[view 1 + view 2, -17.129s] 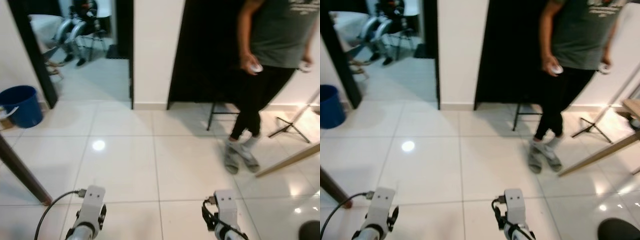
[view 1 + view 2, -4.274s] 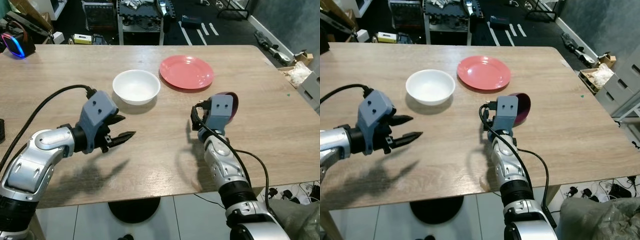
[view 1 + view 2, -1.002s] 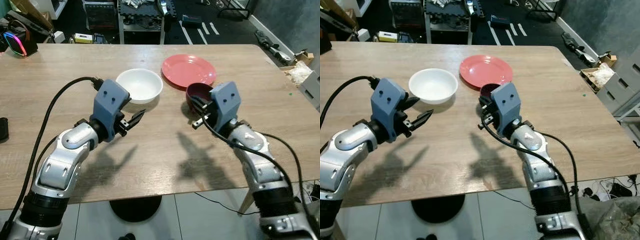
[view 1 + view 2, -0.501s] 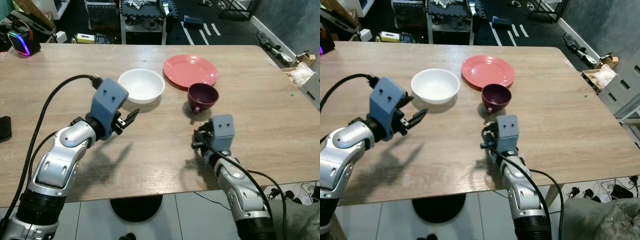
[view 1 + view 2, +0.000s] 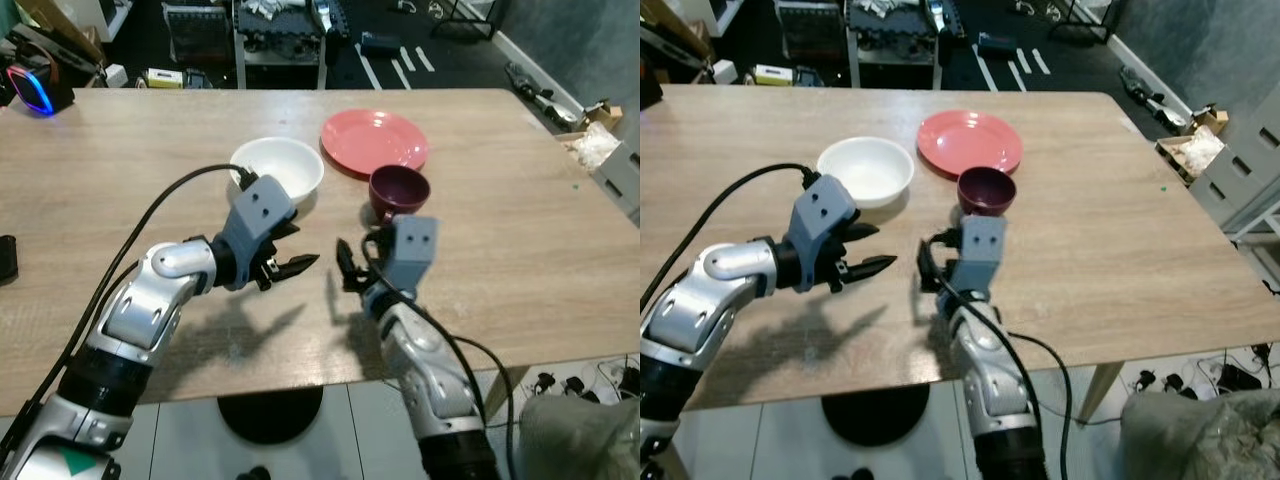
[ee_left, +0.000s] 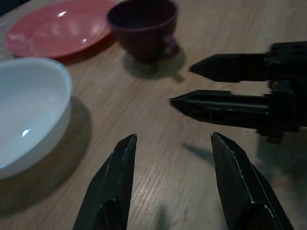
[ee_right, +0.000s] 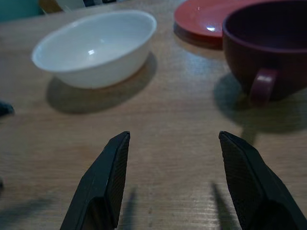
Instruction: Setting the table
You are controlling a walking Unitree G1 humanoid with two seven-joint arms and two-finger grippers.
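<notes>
The maroon cup (image 5: 399, 190) stands just below the red plate (image 5: 374, 142), beside the white bowl (image 5: 277, 170) — placing looks done, so left gripper (image 5: 292, 265) and right gripper (image 5: 350, 268), both spread and empty over the wooden table (image 5: 520, 230), likely fetch another piece next.

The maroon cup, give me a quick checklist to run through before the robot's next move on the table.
1. Maroon cup upright on the table, free of both grippers: ok.
2. Cup beside the red plate, not on it: ok.
3. White bowl upright, untouched: ok.
4. Right gripper open and empty: ok.
5. Left gripper open and empty: ok.
6. Gap between the two grippers' fingertips, which face each other closely: cannot tell if safe.
</notes>
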